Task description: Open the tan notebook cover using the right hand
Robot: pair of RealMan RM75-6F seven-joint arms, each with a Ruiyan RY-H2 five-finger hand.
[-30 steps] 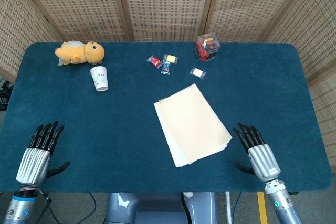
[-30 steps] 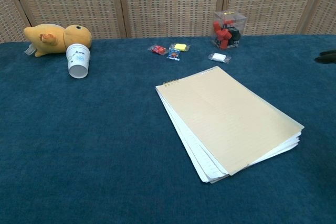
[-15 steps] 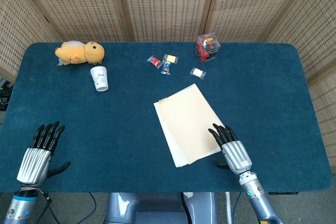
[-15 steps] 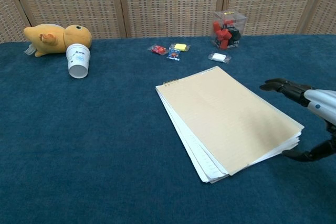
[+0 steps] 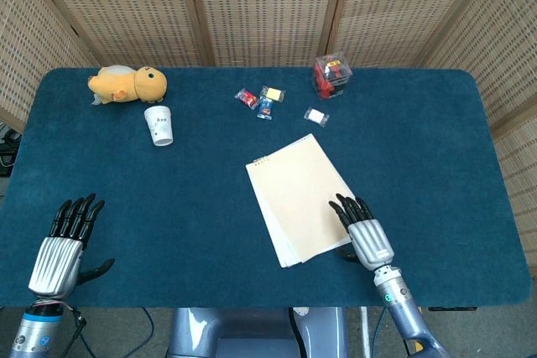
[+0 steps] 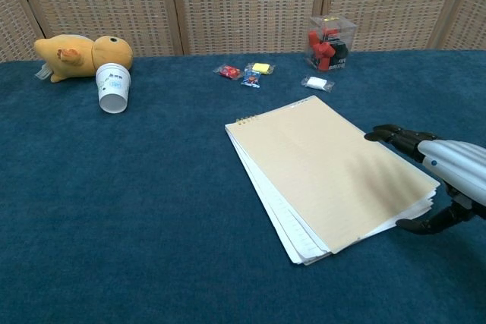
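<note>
— Where is the right hand (image 5: 362,230) and how does it lie?

— At the near right corner of the tan notebook (image 5: 304,197), palm down, fingers stretched out and slightly apart, holding nothing. From the head camera its dark fingertips (image 5: 342,206) overlap the notebook's right edge. In the chest view the same hand (image 6: 439,168) hovers just over that corner, with the thumb low beside the page edges; I cannot tell whether any finger touches the cover.

— And the notebook itself?

— Closed, lying flat on the blue table (image 5: 168,199) near its middle, turned at an angle, with its spiral binding along the far short edge. The tan cover is on top, and white page edges show along the notebook's left and near sides.

— The left hand (image 5: 63,241)?

— Well to the left of the notebook, at the table's near left corner, palm down, fingers spread, empty. Only the head camera shows it.

— What else lies around the notebook?

— Just beyond its far edge sits a small white wrapped piece (image 5: 315,116). Farther back from the notebook stands a clear box of red and black pieces (image 5: 332,75), and left of that a cluster of wrapped candies (image 5: 260,100). Far to the notebook's back left, a white paper cup (image 5: 158,125) lies tipped on its side, close to an orange plush toy (image 5: 127,84).
</note>
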